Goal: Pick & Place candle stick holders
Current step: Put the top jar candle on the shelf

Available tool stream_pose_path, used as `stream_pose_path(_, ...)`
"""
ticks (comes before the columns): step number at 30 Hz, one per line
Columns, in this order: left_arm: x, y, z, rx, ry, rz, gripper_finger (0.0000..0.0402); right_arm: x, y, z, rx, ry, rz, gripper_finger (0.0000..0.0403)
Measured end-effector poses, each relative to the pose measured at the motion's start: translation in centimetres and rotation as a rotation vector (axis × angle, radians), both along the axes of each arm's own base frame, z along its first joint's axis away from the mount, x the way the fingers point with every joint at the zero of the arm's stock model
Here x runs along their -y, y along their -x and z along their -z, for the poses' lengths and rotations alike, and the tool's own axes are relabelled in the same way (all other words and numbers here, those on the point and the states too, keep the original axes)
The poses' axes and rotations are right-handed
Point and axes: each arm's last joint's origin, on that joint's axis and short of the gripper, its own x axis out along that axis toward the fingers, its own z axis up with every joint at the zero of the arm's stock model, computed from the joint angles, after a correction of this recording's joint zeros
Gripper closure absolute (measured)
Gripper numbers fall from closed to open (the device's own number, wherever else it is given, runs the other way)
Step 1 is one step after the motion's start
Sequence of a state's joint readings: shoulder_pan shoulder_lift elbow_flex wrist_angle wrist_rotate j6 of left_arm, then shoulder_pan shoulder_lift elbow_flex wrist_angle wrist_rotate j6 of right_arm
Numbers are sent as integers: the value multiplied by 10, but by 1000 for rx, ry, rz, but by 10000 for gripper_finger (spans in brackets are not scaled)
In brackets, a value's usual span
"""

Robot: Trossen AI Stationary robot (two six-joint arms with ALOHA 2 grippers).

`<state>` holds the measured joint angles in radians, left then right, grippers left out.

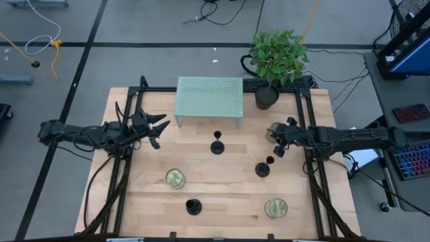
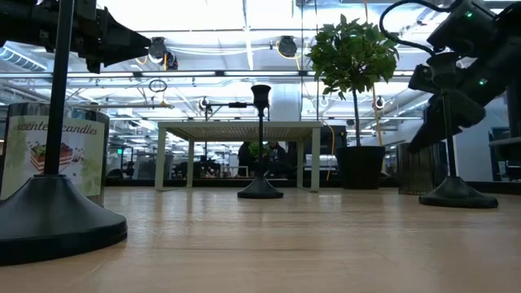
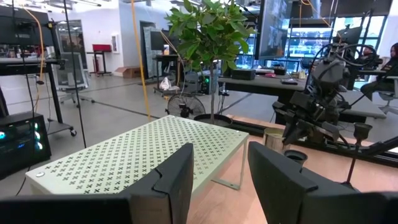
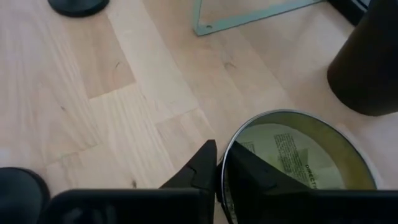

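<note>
Three black candlesticks stand on their round bases on the wooden table: one at the middle (image 1: 218, 144), one to the right (image 1: 263, 168), one near the front edge (image 1: 193, 206). No gripper touches them. My right gripper (image 1: 277, 139) is at the right, past the right candlestick, shut on the rim of a candle jar (image 1: 273, 132). My left gripper (image 1: 160, 128) hangs open and empty in the air at the left, beside the green perforated riser (image 1: 208, 99). My right gripper (image 4: 217, 163) has the candle jar's metal rim (image 4: 225, 155) on the side nearest the gripper. One finger (image 4: 202, 163) stands outside the rim and the other (image 4: 252, 174) lies inside it. The fingers slant down from the table's right. The jar (image 2: 411, 167) stands upright on the table.
A potted plant (image 1: 267, 96) stands at the far right next to the riser. Two more candle jars stand on the table, one at front left (image 1: 176, 178), one at front right (image 1: 275, 208). Black frame rails (image 1: 316, 181) run along both sides of the table.
</note>
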<state>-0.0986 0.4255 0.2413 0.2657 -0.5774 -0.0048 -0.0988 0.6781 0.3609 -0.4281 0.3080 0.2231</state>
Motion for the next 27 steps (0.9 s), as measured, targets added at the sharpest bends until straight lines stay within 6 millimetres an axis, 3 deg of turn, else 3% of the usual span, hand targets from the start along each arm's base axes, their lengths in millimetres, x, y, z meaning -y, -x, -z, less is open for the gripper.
stream_pose_path(8, 0, 0, 0, 0, 0, 0, 245, 1, -10, -7, 130, -2, -51, 399)
stream_pose_path(14, 0, 0, 0, 1, 0, 0, 245, -2, -27, -37, 481, 3, -220, 401)
stream_pose_path(21, 0, 0, 0, 0, 0, 0, 245, -5, -35, -77, 861, 144, -400, 402)
stream_pose_path(27, 0, 0, -1, 8, -3, -1, 245, -3, -59, -105, 834, 229, -445, 402)
